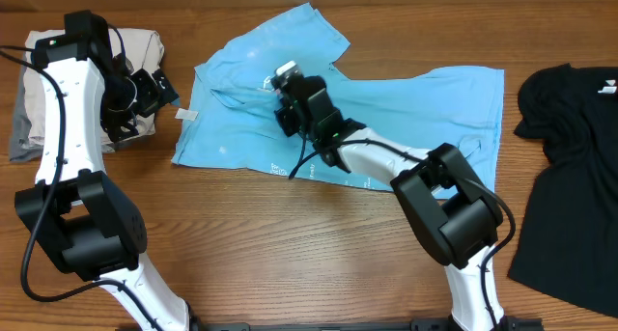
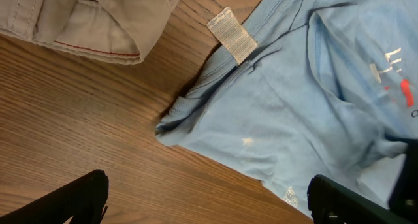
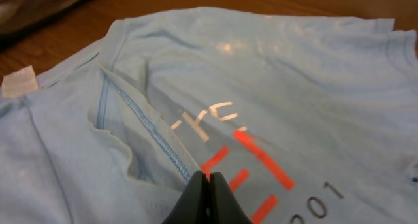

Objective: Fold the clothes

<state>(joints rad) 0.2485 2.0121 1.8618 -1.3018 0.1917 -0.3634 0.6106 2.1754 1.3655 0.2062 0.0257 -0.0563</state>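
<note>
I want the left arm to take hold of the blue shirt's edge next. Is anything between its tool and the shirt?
Nothing visible. The open left tool hangs over bare table and the shirt's edge. The beige clothes lie off to one side, clear of the shirt.

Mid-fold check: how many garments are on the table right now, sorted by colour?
Light blue T-shirt: 1
Black garment: 1
Beige garment: 1 (the grey fabric at its left edge may be part of it; cannot tell)
Total: 3
</note>
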